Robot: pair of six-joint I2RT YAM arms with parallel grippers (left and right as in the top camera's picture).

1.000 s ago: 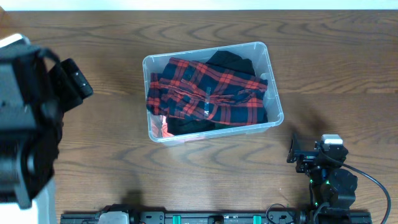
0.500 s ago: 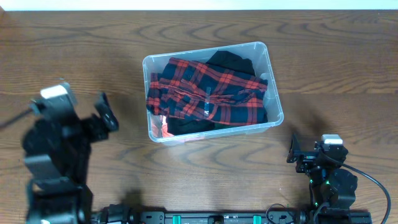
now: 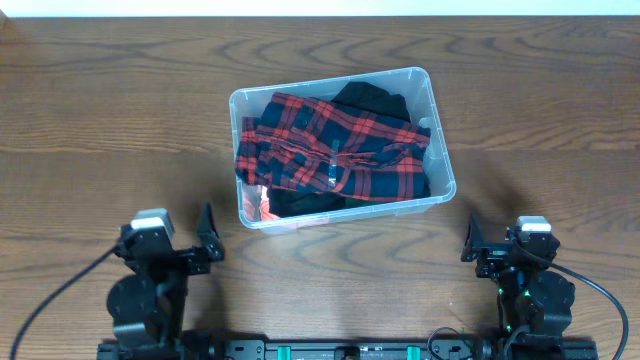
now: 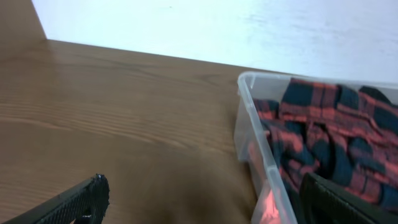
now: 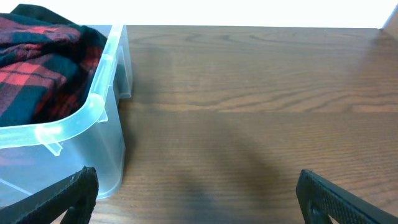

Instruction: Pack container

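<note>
The clear plastic container (image 3: 443, 160) stands mid-table, a little tilted. It is filled with a red and navy plaid shirt (image 3: 330, 150) over a black garment (image 3: 372, 100), and something orange-pink (image 3: 262, 205) shows at its near left corner. My left gripper (image 3: 172, 243) hovers at the table's front left, open and empty, short of the container's near left corner. The left wrist view has the container's rim (image 4: 261, 134) to the right of the open left gripper (image 4: 202, 186). My right gripper (image 3: 512, 245) rests at the front right, open and empty. In the right wrist view the right gripper (image 5: 196, 180) faces bare table beside the container's corner (image 5: 93, 112).
Dark wood table (image 3: 120, 120) stretches left, right and behind the container. A white wall strip (image 3: 320, 6) borders the far edge. A black rail (image 3: 340, 350) with both arm bases runs along the front edge.
The left arm has come down from high over the table's left side and back to the front left. The right arm and the container have not moved.
</note>
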